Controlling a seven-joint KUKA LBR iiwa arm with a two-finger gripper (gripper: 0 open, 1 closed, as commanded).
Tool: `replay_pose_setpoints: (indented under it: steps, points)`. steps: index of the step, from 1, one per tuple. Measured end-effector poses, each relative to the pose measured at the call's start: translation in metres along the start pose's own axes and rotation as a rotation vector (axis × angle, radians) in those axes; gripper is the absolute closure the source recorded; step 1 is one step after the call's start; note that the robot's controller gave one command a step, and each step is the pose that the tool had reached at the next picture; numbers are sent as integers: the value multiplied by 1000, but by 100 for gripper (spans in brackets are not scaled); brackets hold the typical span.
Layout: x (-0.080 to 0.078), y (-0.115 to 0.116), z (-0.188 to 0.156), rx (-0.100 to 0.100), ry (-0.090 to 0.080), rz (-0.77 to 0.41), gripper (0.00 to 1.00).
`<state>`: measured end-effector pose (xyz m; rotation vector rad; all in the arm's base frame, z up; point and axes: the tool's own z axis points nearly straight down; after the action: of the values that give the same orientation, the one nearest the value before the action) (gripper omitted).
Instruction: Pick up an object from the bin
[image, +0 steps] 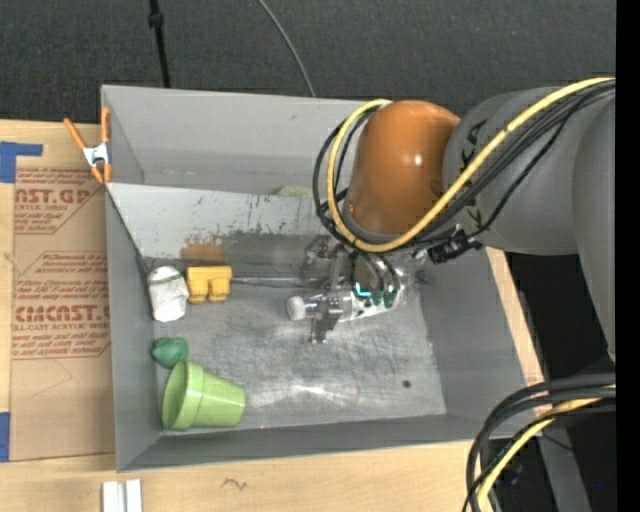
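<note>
The gripper hangs low over the grey floor near the middle of the bin. From where I stand I cannot tell if it is open or closed, nor if it has hold of anything. Just at its 9 o'clock side there is a small pale knob; whether this is a part of the tool or a loose thing, I cannot say. All the clear loose things lie well apart from the gripper, along the left wall. Toward 10 o'clock is a yellow block, and just beside it, on its 9 o'clock side, a white crumpled lump. Toward 8 o'clock lies a small dark green piece, and just at its 6 o'clock a light green cup lies on its side, its mouth toward the left wall. Above the gripper, at 1 o'clock, sits the orange wrist cover, and cables in black and yellow run along the grey arm at 2 o'clock
</note>
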<state>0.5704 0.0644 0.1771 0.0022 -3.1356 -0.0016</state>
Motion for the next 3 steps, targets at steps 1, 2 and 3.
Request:
replay_pose_setpoints:
  steps: [1, 2, 3]
  points:
    - [-2, 0, -4, -1, -7, 1, 0]
    - [-5, -48, 62, 1, -12, -89, 0]
    - [-9, -83, 66, 3, -9, -113, 0]
